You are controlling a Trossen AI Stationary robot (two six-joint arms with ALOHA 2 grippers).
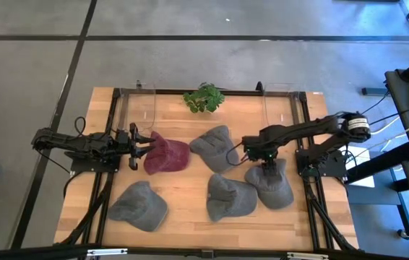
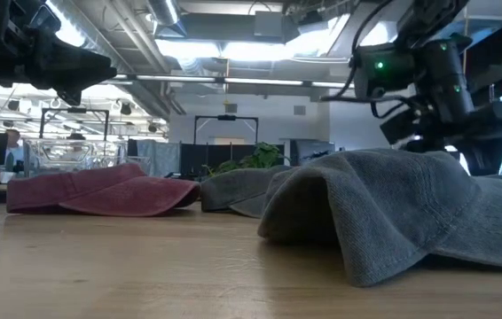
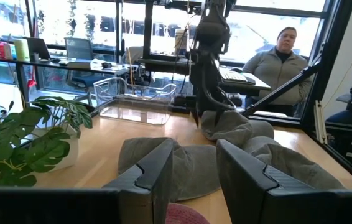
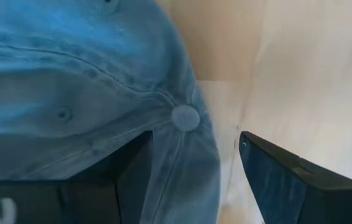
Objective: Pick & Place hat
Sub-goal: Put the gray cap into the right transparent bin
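Several caps lie on the wooden table. A maroon cap (image 1: 168, 154) is left of centre, and grey caps lie at centre (image 1: 212, 148), near left (image 1: 138, 206), near centre (image 1: 230, 196) and right (image 1: 271, 186). My left gripper (image 1: 145, 146) hovers open at the maroon cap's left edge; in the left wrist view the gripper (image 3: 193, 152) has the maroon cap (image 3: 185, 214) low between its fingers. My right gripper (image 1: 266, 167) points down, open, over the right grey cap. In the right wrist view the gripper (image 4: 194, 140) straddles the crown edge beside the cap's top button (image 4: 185, 117). My right gripper comes from above onto the right grey cap's crown, near its button (image 4: 185, 117). One finger (image 4: 132, 171) is over the cloth and the other (image 4: 288, 180) over bare table. I cannot tell whether either finger touches the cap, which lies flat on the table.
A potted plant (image 1: 204, 98) stands at the far edge, between clear plastic bins (image 3: 135, 99). A person (image 3: 282, 56) sits beyond the table's right side. Bare wood shows along the near edge (image 1: 190, 227) and between the caps.
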